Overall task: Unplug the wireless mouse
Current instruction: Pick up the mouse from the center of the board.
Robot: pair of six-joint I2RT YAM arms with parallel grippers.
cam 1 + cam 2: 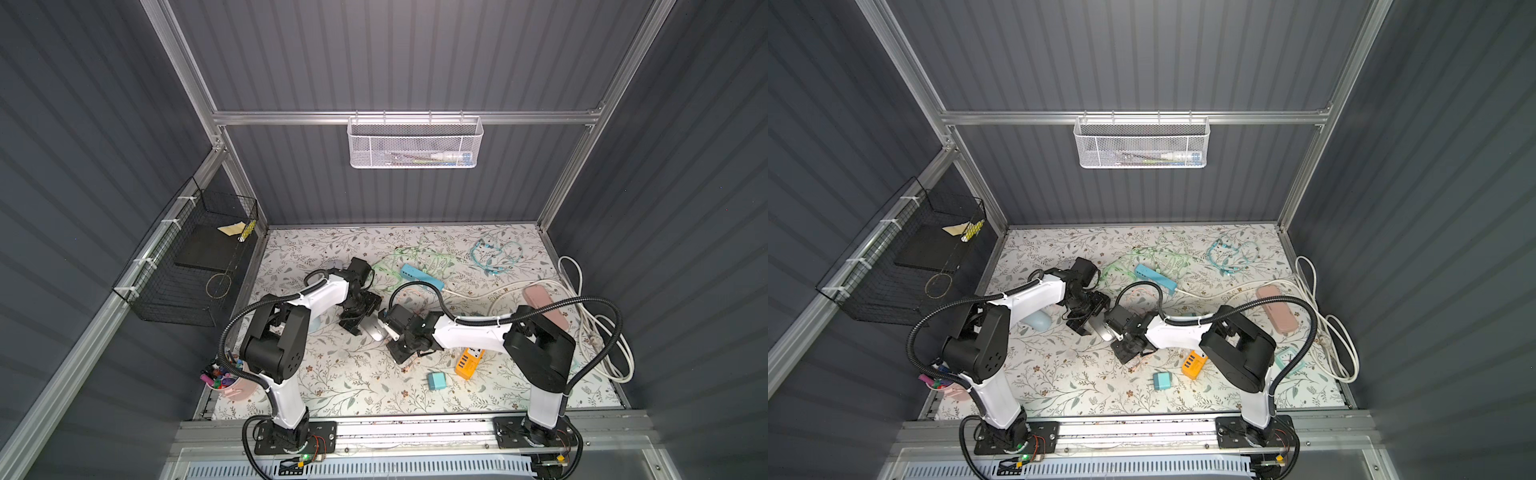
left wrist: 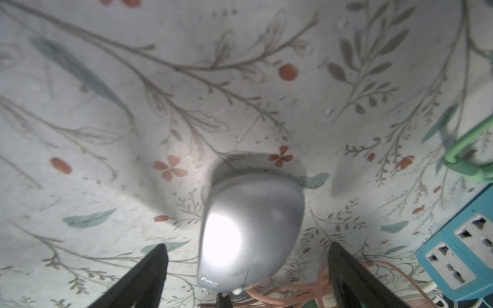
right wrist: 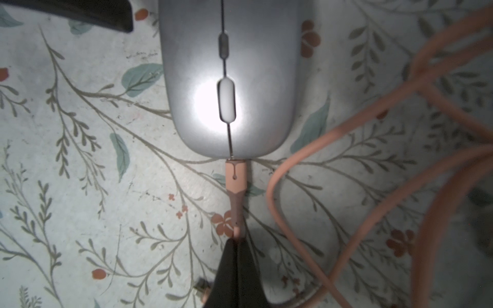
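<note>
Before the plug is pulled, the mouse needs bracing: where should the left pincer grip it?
Take the silver mouse across its flanks, at mid-body, from above. Its sides run roughly parallel, the open left pincer straddles them, and the right pincer, shut on the pink cable, occupies the front.

- No legible text, brand or number in any view.
- pink plug (image 3: 235,176) at the silver mouse (image 3: 229,80) — small dark line-and-dot mark on its upper face; the only sign visible, meaning unclear.
- tube (image 1: 451,157) in the white mesh basket (image 1: 361,141) — coloured print, too small to read.
- table cover (image 2: 222,12): faint dotted marks, blurred.
</note>
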